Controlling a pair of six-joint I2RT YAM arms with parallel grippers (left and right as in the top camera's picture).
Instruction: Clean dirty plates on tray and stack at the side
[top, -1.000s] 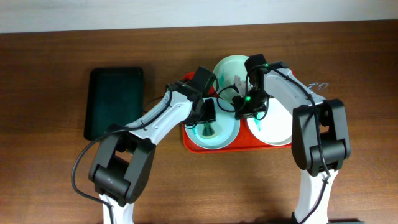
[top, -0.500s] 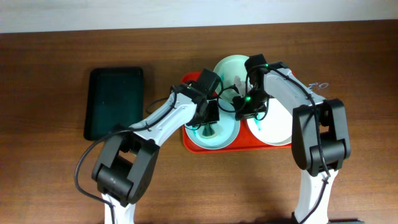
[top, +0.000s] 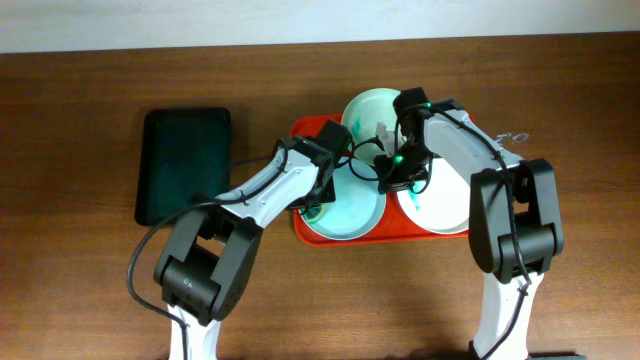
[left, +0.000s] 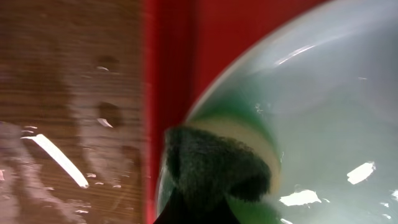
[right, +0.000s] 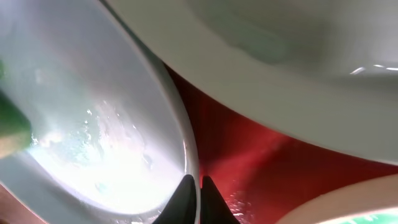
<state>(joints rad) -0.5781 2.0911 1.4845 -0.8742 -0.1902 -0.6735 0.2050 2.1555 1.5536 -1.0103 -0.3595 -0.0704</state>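
The red tray (top: 301, 228) holds a pale blue-white plate (top: 352, 212) and a white plate (top: 447, 207). A mint green plate (top: 367, 108) sits at its far edge. My left gripper (top: 316, 207) is at the pale plate's left rim, shut on a green sponge (left: 214, 171) that presses on the plate (left: 323, 106) just inside the tray's rim (left: 168, 93). My right gripper (right: 198, 194) is shut on the pale plate's (right: 93, 124) right rim, one finger on each side. Another plate's pale edge (right: 280, 56) crosses above it.
A smaller black tray (top: 185, 165) lies on the wooden table to the left of the red tray. Water drops (left: 109, 115) sit on the wood beside the red rim. Cables loop between the two wrists above the plates.
The left gripper has shut on the sponge and slid from the pale plate's middle to its left rim. The right gripper has held still on the plate's rim.
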